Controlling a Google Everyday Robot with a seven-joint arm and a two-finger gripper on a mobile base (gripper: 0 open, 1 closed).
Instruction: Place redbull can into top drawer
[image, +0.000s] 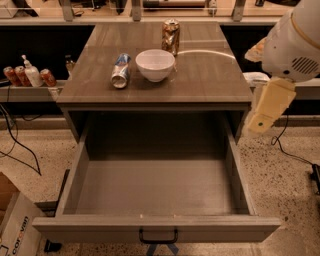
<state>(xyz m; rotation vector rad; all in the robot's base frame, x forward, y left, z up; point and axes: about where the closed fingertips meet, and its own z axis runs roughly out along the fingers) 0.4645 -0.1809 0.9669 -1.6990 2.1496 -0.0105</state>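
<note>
The grey-brown cabinet (210, 85) fills the middle of the view. Its top drawer (155, 227) is pulled fully out towards the camera, with the dark handle (158, 236) at the centre of the front panel. The white robot arm (295, 42) enters at the upper right. The cream gripper (265, 112) hangs below it, beside the cabinet's right front corner and over the speckled floor (290, 190). It is fully open; it holds nothing visible.

On the cabinet top, a white bowl (155, 65) sits near the front edge. The redbull can (120, 71) lies on its side just left of the bowl, well apart from the gripper. A brown-gold can (170, 36) stands upright behind the bowl. On a low shelf at the left are a white pump bottle (32, 74) and small red cans (15, 76).
</note>
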